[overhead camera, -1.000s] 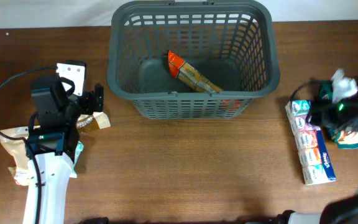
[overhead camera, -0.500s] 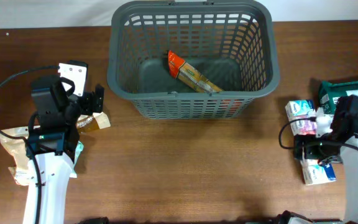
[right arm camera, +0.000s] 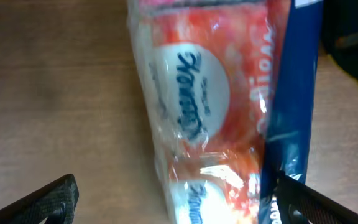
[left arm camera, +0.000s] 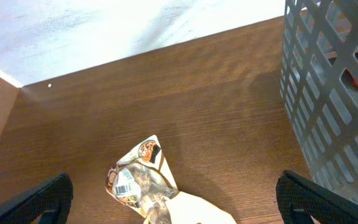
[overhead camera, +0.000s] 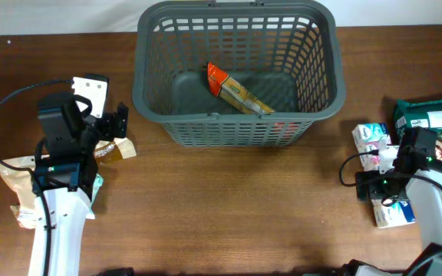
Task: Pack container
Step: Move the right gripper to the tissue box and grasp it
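Observation:
The container, a large dark grey slotted basket (overhead camera: 236,34), stands at the back centre, with an orange and tan snack packet (overhead camera: 236,90) on its base; its wall shows in the left wrist view (left arm camera: 334,93). My left gripper (overhead camera: 112,126) is open above a tan crumpled packet (left arm camera: 143,180) left of the basket. My right gripper (overhead camera: 374,182) is open over a long blue, red and white tissue pack (right arm camera: 219,93) at the right edge of the table (overhead camera: 221,215); the pack (overhead camera: 394,211) lies between its fingers.
A green packet (overhead camera: 428,115) lies at the far right behind the tissue pack. Beige and pale packets (overhead camera: 18,180) lie at the left under my left arm. A white wall runs behind the table.
My right arm has swung down and forward from the far right edge, uncovering the green packet, and its gripper now hangs over the tissue pack. The left arm has not moved.

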{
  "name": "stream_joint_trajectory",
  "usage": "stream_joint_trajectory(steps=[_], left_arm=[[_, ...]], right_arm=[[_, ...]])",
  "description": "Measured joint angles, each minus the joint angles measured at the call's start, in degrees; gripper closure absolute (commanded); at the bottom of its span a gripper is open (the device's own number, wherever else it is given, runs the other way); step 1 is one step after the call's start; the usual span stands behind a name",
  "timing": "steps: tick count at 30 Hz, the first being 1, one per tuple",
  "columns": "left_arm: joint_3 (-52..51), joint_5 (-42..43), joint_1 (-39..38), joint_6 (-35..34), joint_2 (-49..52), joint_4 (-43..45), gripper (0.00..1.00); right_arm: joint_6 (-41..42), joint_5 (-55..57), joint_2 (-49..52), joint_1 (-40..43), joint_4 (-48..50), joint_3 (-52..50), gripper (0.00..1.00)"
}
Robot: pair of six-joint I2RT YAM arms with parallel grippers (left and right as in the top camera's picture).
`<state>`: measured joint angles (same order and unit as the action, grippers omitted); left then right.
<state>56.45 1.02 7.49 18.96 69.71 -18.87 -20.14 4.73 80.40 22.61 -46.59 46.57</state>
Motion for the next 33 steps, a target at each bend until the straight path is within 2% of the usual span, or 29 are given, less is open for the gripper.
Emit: stream_joint_trajectory(steps=[14, 15, 17, 18, 19, 20, 23, 25, 27, 29, 33], left_arm=[[0.0, 0.0, 0.0, 0.17, 0.0, -0.11, 0.01], [0.0, -0.02, 0.0, 0.17, 0.0, -0.13, 0.01], [0.0, -0.02, 0.0, 0.17, 0.0, -0.15, 0.01], [0.0, -0.02, 0.0, 0.17, 0.0, -0.15, 0.01], [0.0, 0.0, 0.0, 0.17, 0.0, -0.2, 0.01], [0.0, -0.02, 0.0, 0.17, 0.0, -0.17, 0.01], [0.0, 0.0, 0.0, 0.17, 0.0, -0.17, 0.01], [0.0, 0.0, 0.0, 0.17, 0.0, -0.2, 0.01], [0.0, 0.0, 0.0, 0.17, 0.0, -0.2, 0.01], [0.0, 0.0, 0.0, 0.17, 0.0, -0.17, 0.01], [0.0, 0.0, 0.0, 0.17, 0.0, -0.17, 0.01]], right_arm=[[-1.2, 1.92, 2.49, 0.0, 3.76, 0.26, 0.01], [-0.79, 1.9, 2.56, 0.0, 4.31, 0.46, 0.04], [0.33, 1.9, 2.64, 0.0, 5.66, 1.05, 0.35], [0.79, 1.9, 2.67, 0.0, 6.05, 1.25, 0.44], [1.49, 1.88, 2.67, 0.0, 6.51, 1.29, 0.45], [1.92, 1.88, 2.67, 0.02, 6.78, 1.31, 0.45], [3.06, 1.81, 2.73, 0.22, 7.15, 1.31, 0.33], [3.58, 1.55, 2.73, 0.61, 7.28, 1.31, 0.17], [3.5, 0.96, 2.75, 1.6, 7.28, 1.31, 0.07], [3.63, 0.28, 2.82, 2.89, 7.3, 1.31, 0.03], [3.67, -0.81, 2.82, 5.46, 7.82, 1.31, 0.04]])
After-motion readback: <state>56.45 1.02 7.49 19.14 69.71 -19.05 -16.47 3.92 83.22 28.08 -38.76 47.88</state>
